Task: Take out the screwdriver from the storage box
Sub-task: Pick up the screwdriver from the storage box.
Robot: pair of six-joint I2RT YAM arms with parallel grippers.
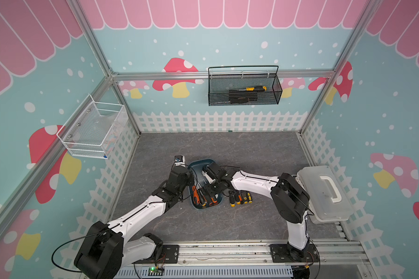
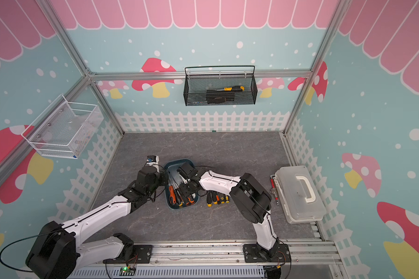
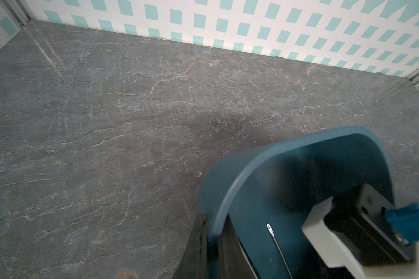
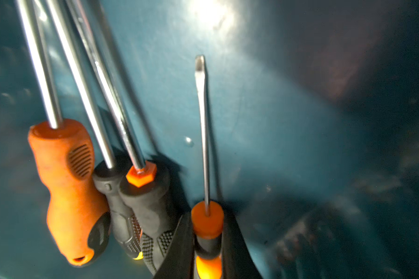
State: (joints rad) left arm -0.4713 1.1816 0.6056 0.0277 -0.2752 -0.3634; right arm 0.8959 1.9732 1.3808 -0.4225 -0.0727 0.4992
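The right gripper (image 4: 207, 235) is down inside the storage box (image 4: 288, 116), closed on the orange-and-black handle of a slim flat-blade screwdriver (image 4: 203, 125). The screwdriver is inside the box, low over its floor; contact with the floor cannot be told. Three larger screwdrivers (image 4: 68, 188) lie just beside it, handles touching one another. The left gripper (image 3: 213, 248) is clamped on the box's side wall, one finger outside, one inside. In both top views the box (image 1: 205, 160) (image 2: 179, 160) sits mid-worktop (image 1: 228, 149), with a row of small screwdrivers (image 1: 241, 198) just beside it.
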